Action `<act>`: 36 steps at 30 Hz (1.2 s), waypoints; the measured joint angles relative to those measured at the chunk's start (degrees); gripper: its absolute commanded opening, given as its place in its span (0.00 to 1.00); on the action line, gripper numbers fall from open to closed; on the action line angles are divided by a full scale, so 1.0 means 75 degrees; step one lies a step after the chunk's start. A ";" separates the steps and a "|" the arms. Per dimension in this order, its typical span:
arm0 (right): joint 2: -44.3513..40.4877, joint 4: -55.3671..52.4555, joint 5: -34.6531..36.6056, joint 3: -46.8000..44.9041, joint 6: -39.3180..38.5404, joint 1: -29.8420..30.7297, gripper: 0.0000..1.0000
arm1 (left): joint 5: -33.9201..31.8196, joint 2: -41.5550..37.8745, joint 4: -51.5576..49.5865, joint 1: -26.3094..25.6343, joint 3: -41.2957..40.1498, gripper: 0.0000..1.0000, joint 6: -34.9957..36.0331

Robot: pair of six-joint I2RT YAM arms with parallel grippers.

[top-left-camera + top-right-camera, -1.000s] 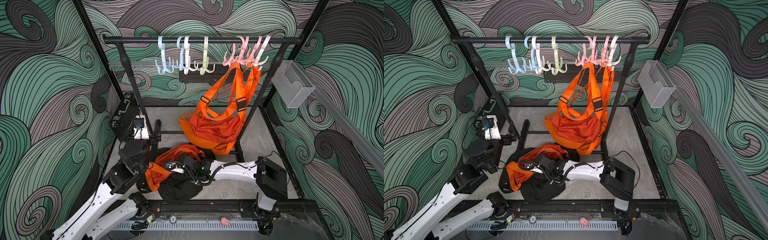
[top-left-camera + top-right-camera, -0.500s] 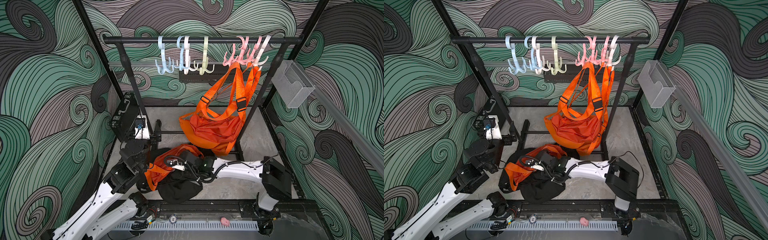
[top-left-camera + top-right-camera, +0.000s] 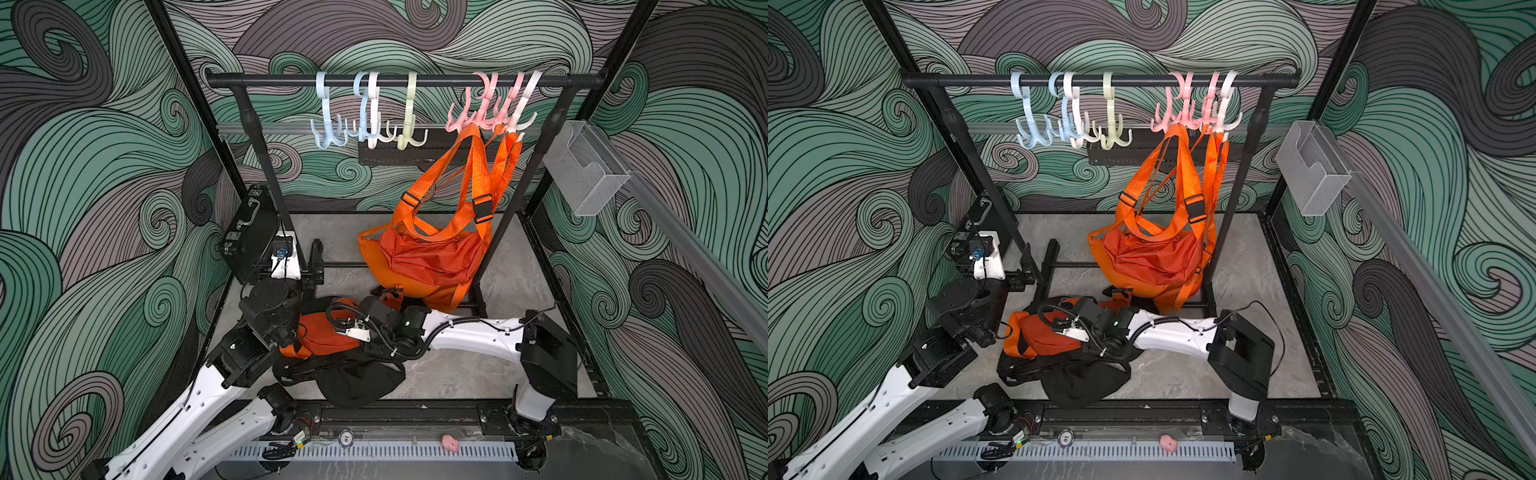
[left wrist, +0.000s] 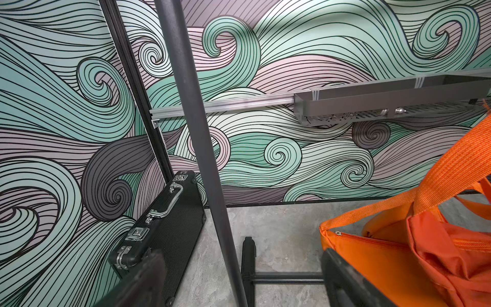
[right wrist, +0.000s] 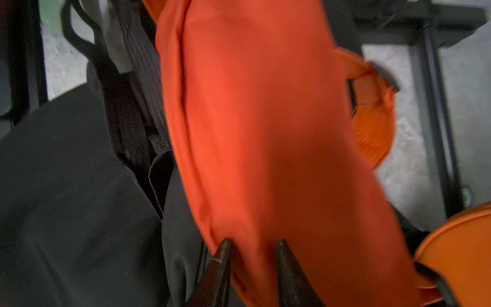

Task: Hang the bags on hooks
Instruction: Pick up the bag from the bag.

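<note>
A: Whereabouts of floor orange bag (image 3: 328, 334)?
B: Down on the grey floor, front-centre, lying partly over black bag (image 3: 357, 378), betw. the two arms. Not yet on a hook.
A: And R gripper (image 5: 252, 255)?
B: Right on that bag. In wrist view, tips a little apart, pushed into orange cloth w/ a fold betw. them. Clamped or only pressing – can't tell, pic too blurry. From above, tips hidden by own wrist.
A: L gripper (image 4: 239, 263)?
B: Spread wide, gripping nothing. Up beside L rack pole (image 4: 196, 133), near black case (image 4: 170, 220) standing by the wall, facing the back wall. Apart from floor orange bag.
A: Rack?
B: Already carrying hung orange bag (image 3: 428, 257), straps looped over pink hooks (image 3: 486, 112) at R end of rack bar (image 3: 436, 81), body hanging low, close behind R arm's wrist. Further L along the bar: pale-green hook (image 3: 411, 112), then white hook (image 3: 375, 95) & blue hooks (image 3: 326, 124).
A: Anything else?
B: Small pink blob (image 3: 450, 442) on the front rail, well apart from the bags.
</note>
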 measured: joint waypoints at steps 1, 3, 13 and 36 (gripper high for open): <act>0.0026 -0.0029 -0.0044 -0.0006 0.0047 -0.0006 0.38 | 0.0009 0.0000 0.0000 0.0000 0.0000 0.93 0.0000; -0.0038 0.0006 -0.0114 -0.0006 0.0175 -0.0087 0.44 | 0.0023 0.0000 0.0003 0.0000 0.0000 0.93 0.0000; -0.0367 0.0717 -0.0574 0.0376 0.0673 -0.0860 0.64 | -0.0052 -0.0134 0.0099 0.0000 -0.0070 0.91 0.0055; 0.1953 0.1250 -0.0041 0.2509 0.0440 -0.1239 0.56 | -0.0277 -0.0353 0.0525 0.0000 -0.0338 0.89 0.0245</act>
